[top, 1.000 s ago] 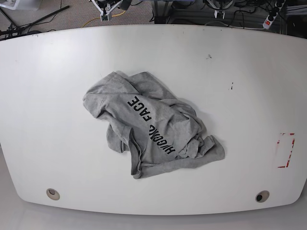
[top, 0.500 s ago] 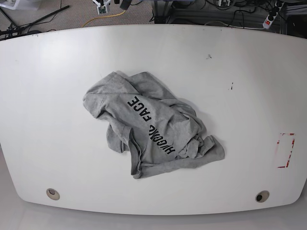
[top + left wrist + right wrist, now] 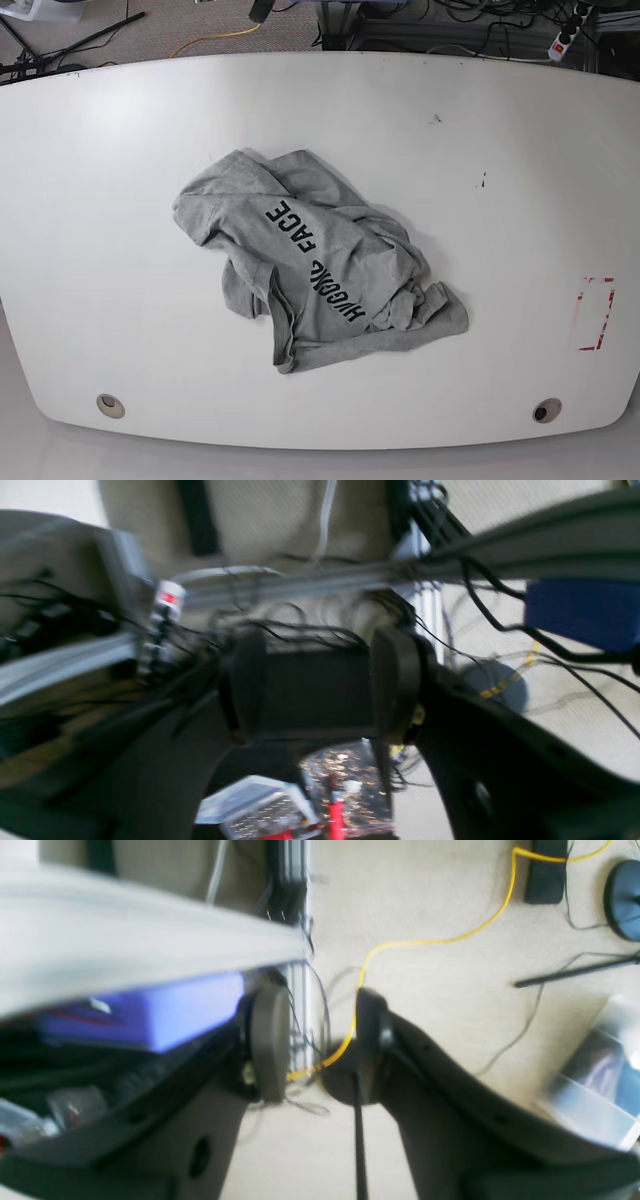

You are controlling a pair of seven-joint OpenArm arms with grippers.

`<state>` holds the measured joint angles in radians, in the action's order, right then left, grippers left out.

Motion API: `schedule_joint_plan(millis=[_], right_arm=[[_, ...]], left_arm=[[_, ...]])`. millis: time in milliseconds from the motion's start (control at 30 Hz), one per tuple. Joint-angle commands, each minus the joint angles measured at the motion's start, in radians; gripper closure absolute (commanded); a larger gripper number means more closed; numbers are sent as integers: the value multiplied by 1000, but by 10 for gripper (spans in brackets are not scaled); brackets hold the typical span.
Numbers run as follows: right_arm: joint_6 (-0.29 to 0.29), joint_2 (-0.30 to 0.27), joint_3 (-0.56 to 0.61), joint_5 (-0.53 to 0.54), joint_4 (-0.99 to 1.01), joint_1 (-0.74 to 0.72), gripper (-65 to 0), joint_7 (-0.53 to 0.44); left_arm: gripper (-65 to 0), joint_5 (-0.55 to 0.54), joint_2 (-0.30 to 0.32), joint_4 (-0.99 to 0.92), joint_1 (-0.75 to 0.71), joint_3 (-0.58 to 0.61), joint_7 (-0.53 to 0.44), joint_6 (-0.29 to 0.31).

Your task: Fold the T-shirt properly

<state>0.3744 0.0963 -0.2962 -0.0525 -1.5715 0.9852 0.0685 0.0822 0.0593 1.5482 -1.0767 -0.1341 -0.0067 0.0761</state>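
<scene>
Looking down, I see the white table (image 3: 500, 200) with the T-shirt (image 3: 315, 265) crumpled near its middle, bare tabletop all around it. Beyond the table's far edge lie carpet and cables. My left gripper (image 3: 320, 695) and right gripper (image 3: 320, 1040) hang there, both spread and empty.

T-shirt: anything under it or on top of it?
Nothing lies on top of the T-shirt. It rests crumpled on the white table, lettering up. Whatever might be under its bunched folds is covered; cannot tell.
</scene>
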Motion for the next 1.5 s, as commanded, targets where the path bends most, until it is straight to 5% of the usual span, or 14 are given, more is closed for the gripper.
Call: schedule_joint_plan(millis=[0, 267, 500, 767, 967, 1100, 1267, 1467], right_arm=[[7, -10, -4, 42, -82, 54, -209, -16], [30, -19, -8, 165, -317, 186, -209, -14], [31, -27, -8, 243, -421, 220, -209, -14], [33, -54, -7, 251, -422, 100, -209, -14], [33, -59, -5, 242, -424, -9, -217, -12], [33, -96, -5, 240, -430, -79, -227, 40], [33, -116, -5, 240, -432, -185, -330, 123], [33, -178, -4, 243, -432, -322, -339, 228]], left_arm=[[-308, -2, -6, 80, -53, -2, -13, 1], [-310, -5, -9, 306, -178, -51, -14, 1], [-313, -229, 6, 412, -214, -149, -13, 4], [-324, -282, 44, 423, -193, -170, -13, 4], [-492, -282, 38, 423, -145, -170, -13, 3], [-488, -282, 9, 423, -125, -170, -13, 3], [-486, -282, 6, 423, -89, -170, -13, 3], [-486, -282, -17, 423, -43, -166, -13, 3]])
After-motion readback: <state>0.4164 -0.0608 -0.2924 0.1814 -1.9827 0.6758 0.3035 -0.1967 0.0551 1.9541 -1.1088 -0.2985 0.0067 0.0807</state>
